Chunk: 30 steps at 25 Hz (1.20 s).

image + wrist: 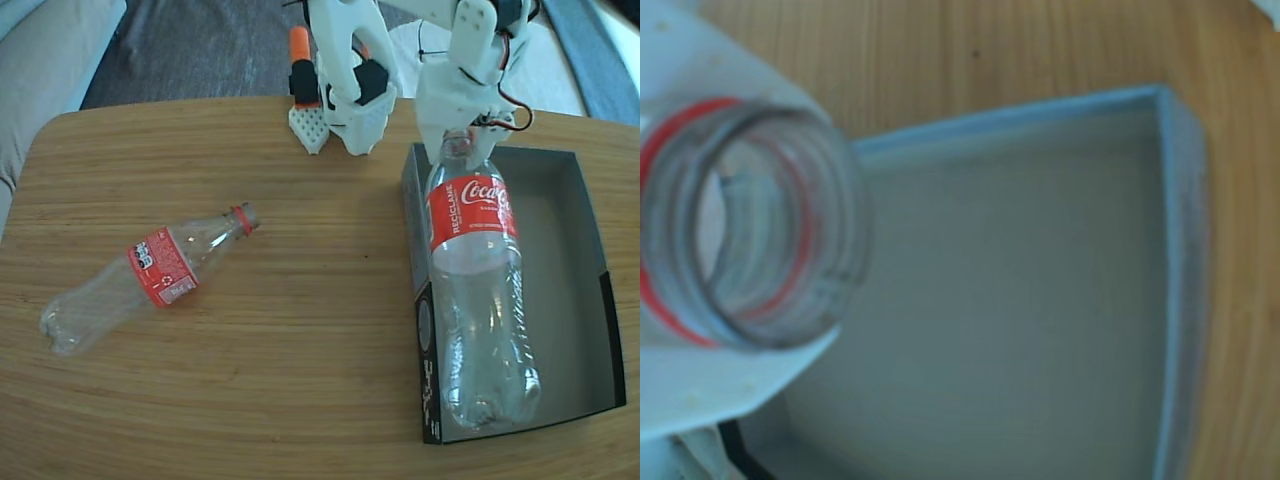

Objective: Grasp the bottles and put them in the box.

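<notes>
Bottle held over box, neck clamped by gripper.

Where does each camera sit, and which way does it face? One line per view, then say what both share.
Fixed view: above the table, looking down; shows the white arm with its hand at the neck of the held bottle, the box, the lying bottle.
Wrist view: on the hand, looking down past the held bottle's open mouth into the box.
Shared: held bottle, box.
</notes>
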{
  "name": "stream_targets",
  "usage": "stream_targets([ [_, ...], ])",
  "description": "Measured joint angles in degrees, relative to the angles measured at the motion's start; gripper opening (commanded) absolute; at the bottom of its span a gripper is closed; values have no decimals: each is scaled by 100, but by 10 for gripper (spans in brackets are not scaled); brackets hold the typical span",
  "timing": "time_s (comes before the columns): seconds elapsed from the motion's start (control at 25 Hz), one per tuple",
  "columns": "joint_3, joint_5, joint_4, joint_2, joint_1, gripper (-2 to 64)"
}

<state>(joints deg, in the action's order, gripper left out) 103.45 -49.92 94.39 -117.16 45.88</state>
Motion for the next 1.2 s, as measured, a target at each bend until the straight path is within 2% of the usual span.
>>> stream_targets([
  [0.24, 0, 79, -70, 0, 580, 76],
  [0.44, 0, 905, -422, 0, 668, 76],
  [0.72, 202, 1529, -457, 0, 694, 76],
  [1.0, 202, 1547, -457, 0, 694, 80],
  [1.2, 492, 1090, -457, 0, 694, 77],
])
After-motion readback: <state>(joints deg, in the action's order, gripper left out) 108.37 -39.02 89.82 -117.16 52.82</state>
